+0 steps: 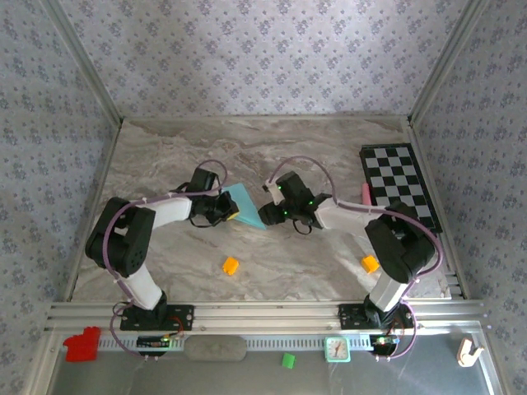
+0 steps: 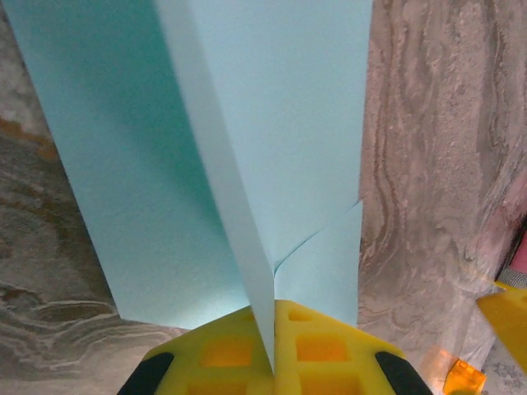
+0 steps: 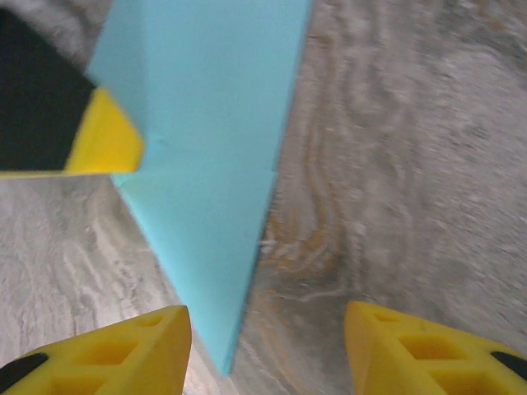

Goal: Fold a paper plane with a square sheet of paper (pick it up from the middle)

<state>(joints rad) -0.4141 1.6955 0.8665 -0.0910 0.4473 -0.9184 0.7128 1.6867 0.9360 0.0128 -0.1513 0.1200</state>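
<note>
The teal-blue sheet of paper (image 1: 247,200) is folded into a long pointed shape with a raised centre crease (image 2: 239,206). My left gripper (image 1: 229,212) is shut on that crease at the wide end, its yellow pads (image 2: 222,354) pressed together on the fold. In the right wrist view the paper (image 3: 206,123) narrows to a tip that lies on the table just inside my right gripper (image 3: 265,329). The right gripper (image 1: 268,216) stands open and touches nothing. The left gripper's yellow fingertip (image 3: 103,140) shows at the paper's far side.
Two orange cubes (image 1: 230,265) (image 1: 370,263) lie on the marble table in front of the arms. A black-and-white checkered board (image 1: 399,185) lies at the back right. A green cube (image 1: 287,360) and a red object (image 1: 81,344) sit on the near rail.
</note>
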